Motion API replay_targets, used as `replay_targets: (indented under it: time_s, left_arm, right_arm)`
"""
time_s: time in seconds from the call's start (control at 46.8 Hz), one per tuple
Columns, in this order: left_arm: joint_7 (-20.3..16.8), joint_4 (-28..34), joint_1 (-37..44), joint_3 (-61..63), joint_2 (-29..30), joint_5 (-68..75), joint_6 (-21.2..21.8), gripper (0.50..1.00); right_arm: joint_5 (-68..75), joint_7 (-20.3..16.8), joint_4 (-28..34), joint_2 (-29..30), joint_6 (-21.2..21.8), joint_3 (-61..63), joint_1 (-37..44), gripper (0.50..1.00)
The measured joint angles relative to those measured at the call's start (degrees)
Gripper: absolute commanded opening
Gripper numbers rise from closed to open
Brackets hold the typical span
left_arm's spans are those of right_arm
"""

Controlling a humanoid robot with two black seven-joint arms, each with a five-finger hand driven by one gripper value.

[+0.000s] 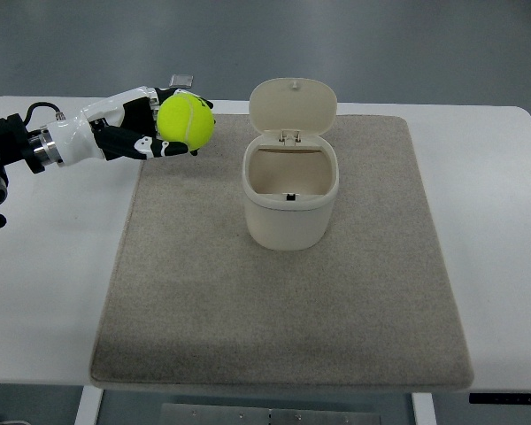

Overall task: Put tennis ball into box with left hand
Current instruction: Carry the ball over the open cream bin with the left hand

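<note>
While beside open box [289, 205], fingers [164, 149] around tennis ball [186, 122].

Bright, even, from overhead. No hard shadows anywhere; only a faint soft one hugging the base of the cream bin [289, 190] on the grey mat [283, 292]. Mild sheen across the white table [496, 221], nothing blown out. Sharp focus throughout, mat weave readable, tennis ball [186, 121] crisp and vivid. Slight bowing of the table's far edge toward the corners. No motion blur.
</note>
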Motion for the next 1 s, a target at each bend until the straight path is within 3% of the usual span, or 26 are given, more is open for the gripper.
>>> replay_targets:
  time_s: [0.683, 1.004]
  left_arm:
    - [0.0, -0.2, -1.0, -0.1, -7.7, 0.0, 0.1, 0.500]
    - [0.0, 1.2, -1.1, -0.1, -12.3, -0.4, 4.2, 0.500]
  right_arm:
    - [0.0, 0.0, 0.0, 0.0, 0.0, 0.0, 0.0, 0.901]
    - [0.0, 0.0, 0.0, 0.0, 0.0, 0.0, 0.0, 0.901]
